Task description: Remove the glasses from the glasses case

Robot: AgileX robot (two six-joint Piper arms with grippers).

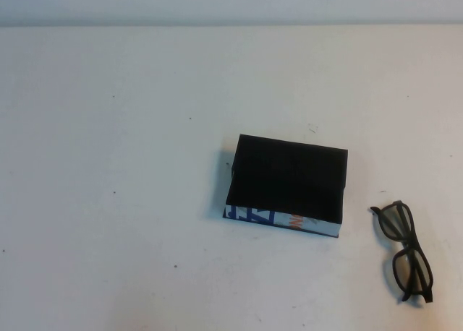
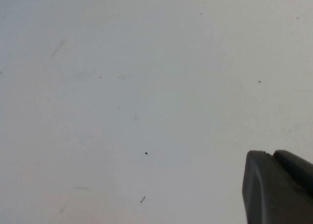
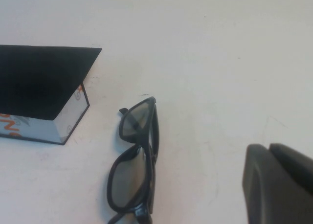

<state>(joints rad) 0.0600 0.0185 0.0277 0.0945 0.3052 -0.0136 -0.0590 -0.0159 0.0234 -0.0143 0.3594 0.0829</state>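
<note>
Two things sit on the white table (image 1: 130,165) that I watch from far away. In the high view, the glasses case (image 1: 289,175) lies a bit right of the middle of the frame. Its black top faces up, and its white side with blue and orange letters faces the lower edge. The glasses (image 1: 405,251) are out of it. They lie flat on the table at the lower right of the frame, near the case but not touching it, with the arms folded in.

I do not see either arm in the high view. The left gripper (image 2: 279,190) shows only as a dark piece in the lower right corner of the left wrist view, over bare table. I cannot tell how its fingers stand, and I see nothing in it.

The right gripper (image 3: 279,185) shows the same way, low and right in the right wrist view, near the glasses (image 3: 134,160) with a gap between. The case (image 3: 41,79) sits at the left edge there. I cannot tell its fingers either.
</note>
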